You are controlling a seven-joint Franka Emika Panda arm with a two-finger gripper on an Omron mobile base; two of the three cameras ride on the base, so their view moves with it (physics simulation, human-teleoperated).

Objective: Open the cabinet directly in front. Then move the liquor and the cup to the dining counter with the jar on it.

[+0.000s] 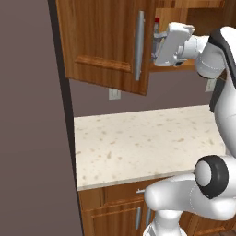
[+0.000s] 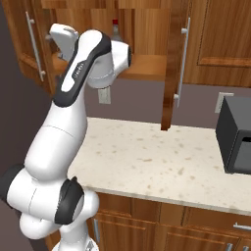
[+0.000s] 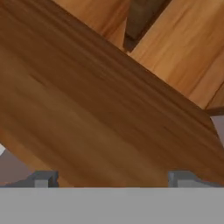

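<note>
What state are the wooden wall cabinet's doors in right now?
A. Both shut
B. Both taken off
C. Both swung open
C. In the right base view the cabinet has its right door swung out edge-on and its left door swung aside, baring the shelf where a red-capped bottle stands; the open gripper sits beside the left door.

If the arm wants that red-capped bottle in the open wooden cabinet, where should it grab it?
Probably around the body below the narrow neck of the red-capped glass bottle, coming level from the front through the open doors: it stands upright on the shelf of the wooden wall cabinet, leaving little room above.
</note>
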